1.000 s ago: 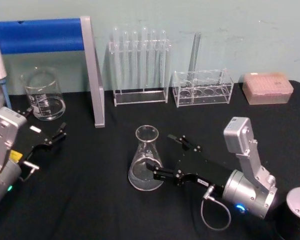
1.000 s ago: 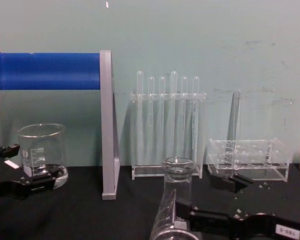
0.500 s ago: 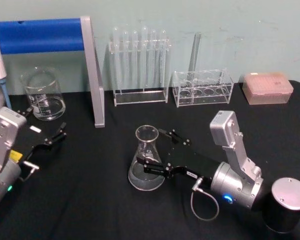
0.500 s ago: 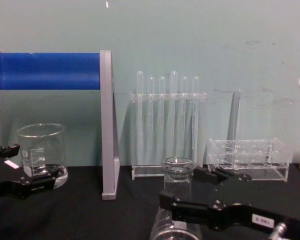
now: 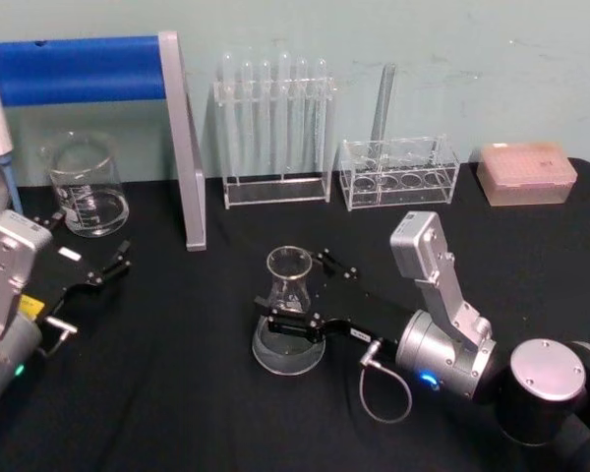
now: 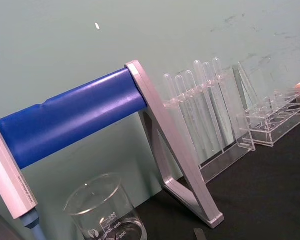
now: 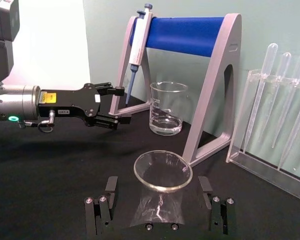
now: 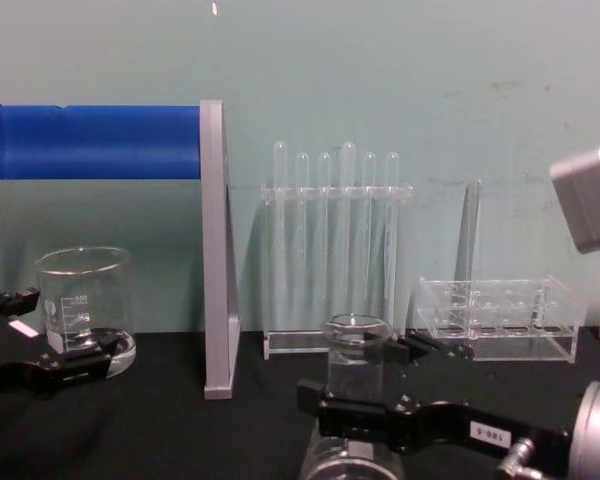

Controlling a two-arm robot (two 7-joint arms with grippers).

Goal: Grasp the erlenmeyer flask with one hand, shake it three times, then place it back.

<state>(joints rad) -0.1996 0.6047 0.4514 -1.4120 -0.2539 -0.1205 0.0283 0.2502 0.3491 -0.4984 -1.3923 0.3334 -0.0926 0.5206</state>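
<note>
**Flask approach.** Erlenmeyer flask [image 5: 287, 346] upright at centre of black tabletop [image 5: 177, 393]. Right claw [image 5: 293, 287] spread, fingers flanking its neck without contact. Left claw [image 5: 90, 241] spread, idle beside beaker [image 5: 84, 187].

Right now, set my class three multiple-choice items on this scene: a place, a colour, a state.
1. Where is the flask? A) between the fingers of the right gripper B) in a rack C) on a box
2. What colour is the stand's bar? A) red B) blue C) yellow
3. How is the right gripper? A) shut on a tube B) shut on a pipette C) open
Answers: 1 A, fingers flank its neck on the table; 2 B, plainly blue; 3 C, gaps show beside the glass. The left gripper sits open by the beaker.
</note>
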